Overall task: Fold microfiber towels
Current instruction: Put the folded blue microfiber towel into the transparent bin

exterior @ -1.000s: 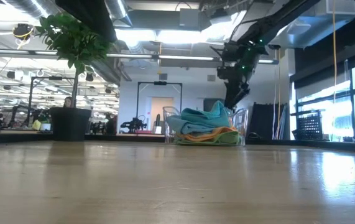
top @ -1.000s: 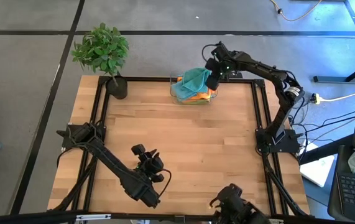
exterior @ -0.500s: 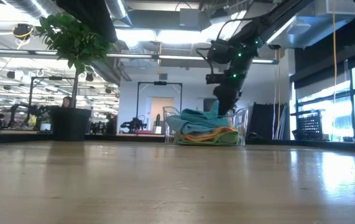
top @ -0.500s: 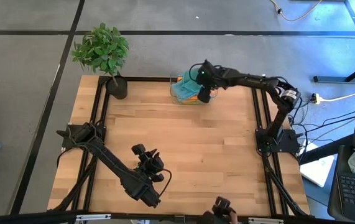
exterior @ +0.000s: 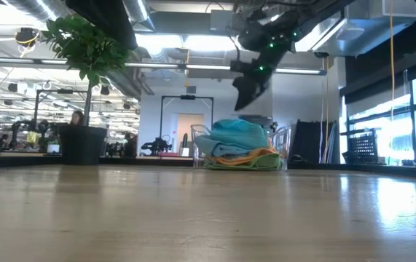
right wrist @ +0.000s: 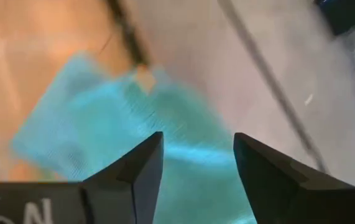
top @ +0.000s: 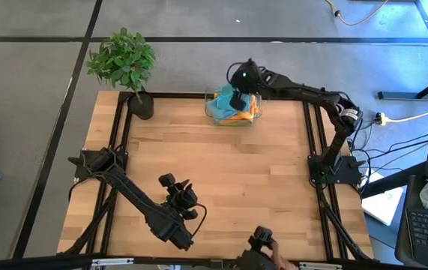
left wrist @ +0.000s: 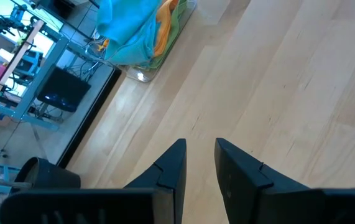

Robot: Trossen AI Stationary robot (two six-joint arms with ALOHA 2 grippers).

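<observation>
At the far edge of the tabletop [top: 221,165], the microfiber towels [top: 230,107] sit heaped in a clear bin [exterior: 280,138], teal on top, orange and lime green beneath. The right pincer [exterior: 242,94] hangs just above the pile with its fingers [right wrist: 261,168] spread apart, holding nothing. The left pincer [left wrist: 199,163] waits near the front edge, fingers slightly parted and empty. A potted plant [top: 126,64] stands at the far left corner.
</observation>
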